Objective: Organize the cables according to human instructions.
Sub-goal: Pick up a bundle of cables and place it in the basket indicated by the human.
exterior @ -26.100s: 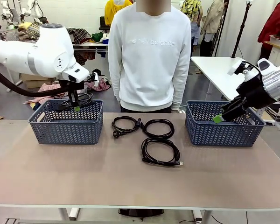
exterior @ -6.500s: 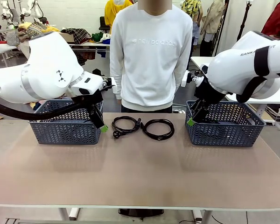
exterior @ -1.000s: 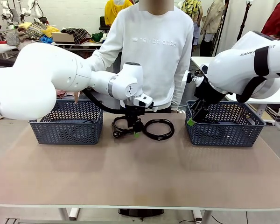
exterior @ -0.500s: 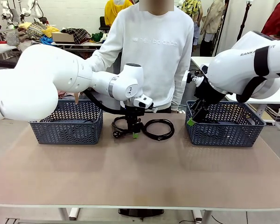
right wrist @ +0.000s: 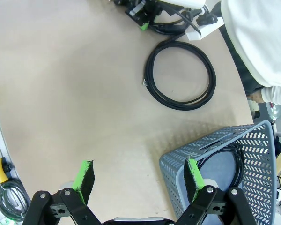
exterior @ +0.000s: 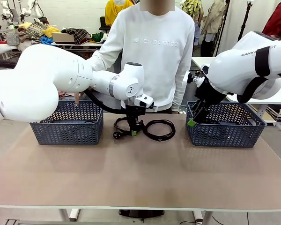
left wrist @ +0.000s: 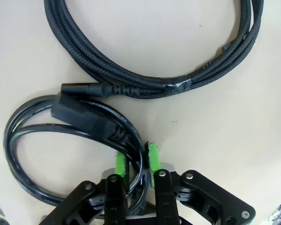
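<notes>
The left gripper (left wrist: 136, 161) pinches the strands of a smooth, coiled plug-ended cable (left wrist: 79, 112) between its green pads, jaws drawn nearly together, with the coil lying flat on the table (exterior: 140, 178) at the middle of its far side. Just beside it, touching or close to it, lies a braided cable (left wrist: 145, 86), also coiled and untouched. To either side stand two blue baskets: the left basket (exterior: 65, 124) beneath the left arm, and the right basket (exterior: 225, 126), where a third cable (right wrist: 223, 150) rests inside. The right gripper (right wrist: 138, 176) hovers near that basket's corner, jaws spread wide and holding nothing. Across the table stands a person (exterior: 150, 56), one hand (exterior: 77, 97) lowered just beyond the left basket's far rim. The step in hand appears to be the pickup of the plug-ended cable. The next move calls for a straight lift that clears the braided neighbour without dragging it, then a carry to whichever basket the person indicates, likely the left.
</notes>
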Robot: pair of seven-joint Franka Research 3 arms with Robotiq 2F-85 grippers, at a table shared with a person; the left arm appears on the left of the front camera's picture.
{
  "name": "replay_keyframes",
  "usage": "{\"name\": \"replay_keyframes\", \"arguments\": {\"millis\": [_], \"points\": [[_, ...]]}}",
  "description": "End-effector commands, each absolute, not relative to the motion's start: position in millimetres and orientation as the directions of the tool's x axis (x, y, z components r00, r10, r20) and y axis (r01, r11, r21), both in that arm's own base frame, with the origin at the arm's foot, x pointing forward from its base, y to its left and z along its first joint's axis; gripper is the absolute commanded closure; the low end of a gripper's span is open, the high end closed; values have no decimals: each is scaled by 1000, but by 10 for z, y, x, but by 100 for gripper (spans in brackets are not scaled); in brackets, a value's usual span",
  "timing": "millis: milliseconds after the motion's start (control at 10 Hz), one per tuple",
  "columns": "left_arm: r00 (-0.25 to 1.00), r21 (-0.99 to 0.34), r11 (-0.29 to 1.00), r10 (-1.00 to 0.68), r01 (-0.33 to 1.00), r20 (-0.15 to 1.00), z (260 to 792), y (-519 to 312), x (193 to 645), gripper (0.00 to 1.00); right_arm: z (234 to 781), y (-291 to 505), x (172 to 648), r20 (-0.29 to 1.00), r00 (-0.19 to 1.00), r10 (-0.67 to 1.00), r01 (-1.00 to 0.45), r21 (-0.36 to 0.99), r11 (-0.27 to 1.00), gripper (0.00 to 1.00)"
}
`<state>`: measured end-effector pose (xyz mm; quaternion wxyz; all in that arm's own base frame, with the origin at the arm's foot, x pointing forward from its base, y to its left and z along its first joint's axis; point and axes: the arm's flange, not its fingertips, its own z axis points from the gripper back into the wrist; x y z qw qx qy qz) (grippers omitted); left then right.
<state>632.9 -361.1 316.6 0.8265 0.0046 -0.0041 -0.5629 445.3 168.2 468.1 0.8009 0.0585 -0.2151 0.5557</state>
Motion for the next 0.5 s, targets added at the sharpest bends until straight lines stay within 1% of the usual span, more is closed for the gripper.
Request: {"name": "replay_keyframes", "arguments": {"millis": [0,100,300,400], "points": [[397,43,396,-918,917,-9,3164,-3596,6331,95,4688,1690,4445,410,288,865,-915,-149,375,0],[413,54,412,-911,910,-12,3182,-3588,6320,100,4688,1690,4445,410,288,865,-915,-149,375,0],[466,79,463,-884,883,-33,3242,-3555,6315,100,4688,1690,4445,410,288,865,-915,-149,375,0],[520,130,512,-853,849,-43,3318,-3544,6306,100,4688,1690,4445,410,288,865,-915,-149,375,0]]}}
